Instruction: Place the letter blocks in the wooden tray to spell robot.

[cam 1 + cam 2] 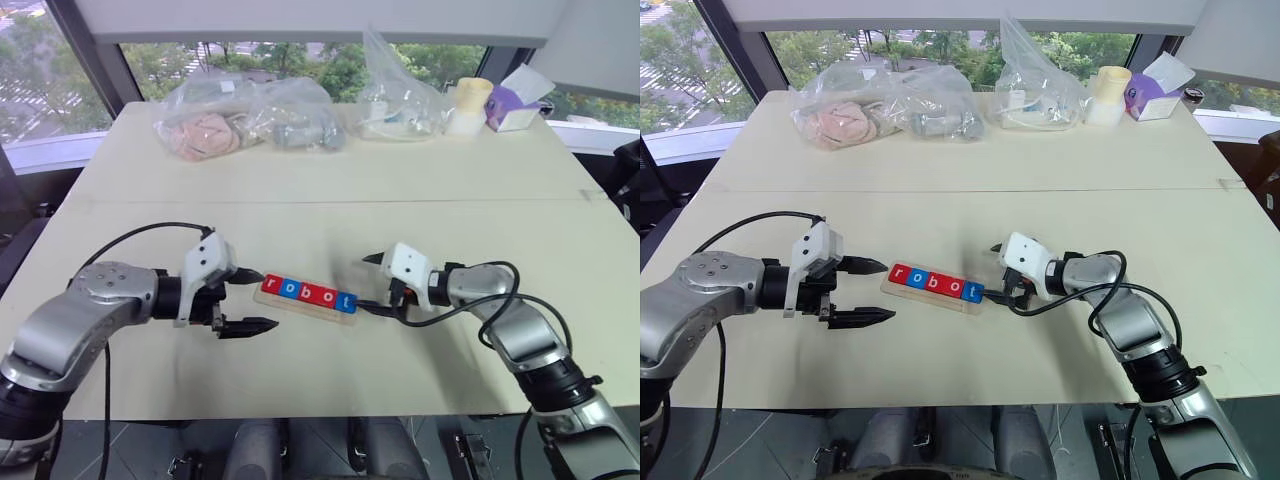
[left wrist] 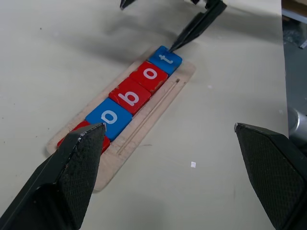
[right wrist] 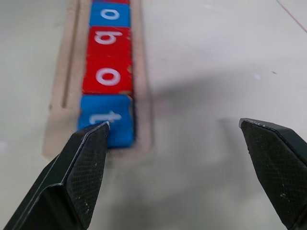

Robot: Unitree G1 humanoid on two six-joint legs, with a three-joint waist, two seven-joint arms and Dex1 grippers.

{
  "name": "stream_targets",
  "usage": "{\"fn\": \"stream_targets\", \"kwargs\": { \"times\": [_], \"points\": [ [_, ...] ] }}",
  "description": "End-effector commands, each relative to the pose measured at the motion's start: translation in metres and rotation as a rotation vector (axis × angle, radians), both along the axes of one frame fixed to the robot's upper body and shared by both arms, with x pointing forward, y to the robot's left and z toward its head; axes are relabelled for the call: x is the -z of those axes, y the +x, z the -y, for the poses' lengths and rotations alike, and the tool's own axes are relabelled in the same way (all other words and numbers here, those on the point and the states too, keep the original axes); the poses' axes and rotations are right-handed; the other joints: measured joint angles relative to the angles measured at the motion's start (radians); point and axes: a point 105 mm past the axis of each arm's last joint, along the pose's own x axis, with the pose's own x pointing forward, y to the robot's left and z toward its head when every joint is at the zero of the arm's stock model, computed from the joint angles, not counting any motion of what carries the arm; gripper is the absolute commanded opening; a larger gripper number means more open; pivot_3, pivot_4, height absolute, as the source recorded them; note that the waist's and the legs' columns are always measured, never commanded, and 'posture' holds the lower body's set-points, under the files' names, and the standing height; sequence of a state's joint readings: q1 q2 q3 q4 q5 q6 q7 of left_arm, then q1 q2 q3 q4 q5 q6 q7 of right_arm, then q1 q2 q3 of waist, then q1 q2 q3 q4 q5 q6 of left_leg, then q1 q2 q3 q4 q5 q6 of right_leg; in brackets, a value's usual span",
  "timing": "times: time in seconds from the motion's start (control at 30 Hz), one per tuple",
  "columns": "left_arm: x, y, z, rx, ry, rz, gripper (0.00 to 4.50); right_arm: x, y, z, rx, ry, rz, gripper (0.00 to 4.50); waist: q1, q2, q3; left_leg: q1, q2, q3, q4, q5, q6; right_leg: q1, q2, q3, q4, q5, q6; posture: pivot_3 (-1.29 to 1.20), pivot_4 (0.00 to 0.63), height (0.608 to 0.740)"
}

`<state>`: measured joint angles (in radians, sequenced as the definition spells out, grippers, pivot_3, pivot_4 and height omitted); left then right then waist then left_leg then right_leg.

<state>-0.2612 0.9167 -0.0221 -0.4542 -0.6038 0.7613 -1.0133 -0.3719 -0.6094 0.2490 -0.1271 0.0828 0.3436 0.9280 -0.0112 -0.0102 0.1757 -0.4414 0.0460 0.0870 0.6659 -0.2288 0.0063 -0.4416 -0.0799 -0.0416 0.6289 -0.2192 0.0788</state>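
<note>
My left gripper (image 1: 246, 300) is hovering w/ fingers spread wide, empty, just beside the left end of the long pale wooden tray (image 1: 300, 306). My right gripper (image 1: 378, 284) is also standing spread & holding nothing, at the tray's right end; one black fingertip (image 2: 178, 43) is sitting right at the blue "t" tile (image 2: 165, 59), can't tell if touching. The five small red & blue square letter blocks (image 1: 306, 293) are lying in a row in the tray's recess, reading r-o-b-o-t. Tray is resting mid-way on the cream table (image 1: 330, 390). Clear plastic bags (image 1: 250, 118) are sitting along the far edge, close together.
</note>
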Motion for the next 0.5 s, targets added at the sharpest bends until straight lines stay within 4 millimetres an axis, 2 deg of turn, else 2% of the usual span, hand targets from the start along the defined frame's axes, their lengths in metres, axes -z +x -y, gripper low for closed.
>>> {"fn": "stream_targets", "kwargs": {
  "times": [0.03, 0.13, 0.2, 0.27, 0.37, 0.5],
  "points": [
    [-0.010, 0.001, -0.002, -0.014, -0.019, 0.039, 4.50, -0.021, 0.002, 0.002, 0.004, 0.026, 0.068, 4.43, 0.000, 0.000, 0.000, 0.000, 0.000, 0.000, 0.000, 0.000, 0.000, 0.000, 0.000, 0.000, 0.000, 0.000, 0.000, 0.00, 0.150, 0.739],
    [-0.016, 0.007, -0.007, -0.070, -0.058, 0.034, 4.50, -0.039, 0.003, 0.012, 0.042, 0.077, 0.081, 4.43, 0.001, 0.000, 0.000, 0.000, 0.000, 0.000, 0.000, 0.000, 0.000, 0.000, 0.000, 0.000, 0.000, 0.000, 0.000, 0.00, 0.150, 0.739],
    [-0.017, 0.008, -0.016, -0.121, -0.085, 0.008, 4.50, -0.053, -0.010, 0.017, 0.045, 0.161, 0.029, 4.43, 0.002, 0.000, 0.000, 0.000, 0.000, 0.000, 0.000, 0.000, 0.000, 0.000, 0.000, 0.000, 0.000, 0.000, 0.000, 0.00, 0.150, 0.739],
    [-0.015, 0.006, -0.024, -0.154, -0.090, -0.023, 4.50, -0.057, -0.027, 0.018, 0.031, 0.210, -0.036, 4.43, 0.002, 0.000, 0.000, 0.000, 0.001, -0.001, 0.000, 0.000, 0.000, 0.000, 0.000, 0.000, 0.000, 0.000, 0.000, 0.00, 0.150, 0.739],
    [-0.007, 0.002, -0.033, -0.188, -0.064, -0.035, 4.50, -0.053, -0.052, 0.019, 0.036, 0.255, -0.149, 4.43, 0.001, 0.000, 0.000, 0.000, 0.002, -0.001, 0.000, 0.000, 0.000, 0.001, 0.000, 0.000, 0.000, 0.000, 0.000, 0.00, 0.150, 0.739],
    [0.002, -0.010, -0.051, -0.273, -0.091, -0.088, 4.50, -0.035, -0.086, 0.022, 0.073, 0.258, -0.317, 4.43, 0.000, 0.000, 0.000, 0.000, 0.003, -0.001, -0.001, 0.000, 0.000, 0.000, -0.002, 0.000, 0.000, -0.001, 0.000, 0.00, 0.150, 0.739]
  ]
}}
